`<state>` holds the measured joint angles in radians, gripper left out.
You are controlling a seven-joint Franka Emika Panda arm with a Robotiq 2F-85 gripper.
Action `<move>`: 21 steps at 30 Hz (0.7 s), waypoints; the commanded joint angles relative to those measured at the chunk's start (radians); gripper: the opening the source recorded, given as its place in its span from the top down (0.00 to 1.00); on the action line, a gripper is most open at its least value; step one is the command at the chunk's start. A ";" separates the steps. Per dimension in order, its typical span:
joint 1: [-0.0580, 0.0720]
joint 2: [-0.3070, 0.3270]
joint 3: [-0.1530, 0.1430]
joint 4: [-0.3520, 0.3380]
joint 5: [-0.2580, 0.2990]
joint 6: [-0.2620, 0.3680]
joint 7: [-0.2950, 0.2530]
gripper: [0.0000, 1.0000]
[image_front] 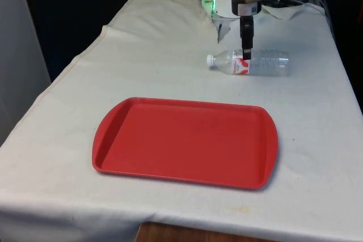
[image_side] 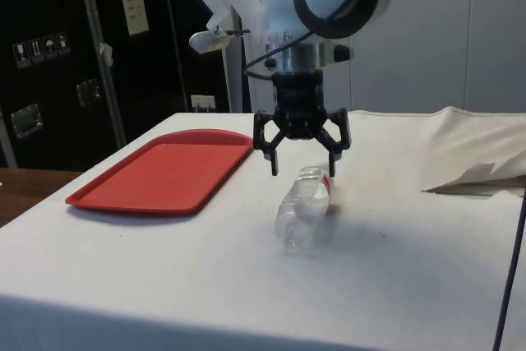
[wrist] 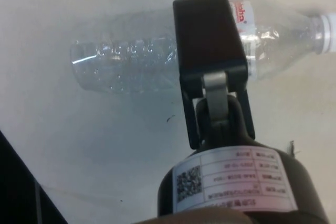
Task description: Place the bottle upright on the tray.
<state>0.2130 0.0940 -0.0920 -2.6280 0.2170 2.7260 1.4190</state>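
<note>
Beyond the tray's far edge, the bottle lay on its side on the counter, the hand spread just above its label end, nothing grasped, so lifting, righting and placing all remained.

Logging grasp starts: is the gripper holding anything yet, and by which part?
Nothing is held. The gripper hangs open over the lying bottle, its fingers astride the labelled part.

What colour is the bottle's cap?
White; the bottle cap shows best in the front view.
</note>
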 commanded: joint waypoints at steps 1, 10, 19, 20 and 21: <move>-0.003 -0.006 0.016 0.000 0.061 0.013 -0.036 0.00; -0.003 -0.009 0.019 -0.002 0.131 0.016 -0.074 0.00; -0.001 -0.003 0.007 -0.004 0.114 0.008 -0.064 0.00; -0.001 -0.003 0.006 -0.004 0.112 0.008 -0.063 0.00; -0.001 -0.003 0.006 -0.004 0.112 0.008 -0.063 0.00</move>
<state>0.2120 0.0940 -0.0880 -2.6310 0.3190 2.7310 1.3630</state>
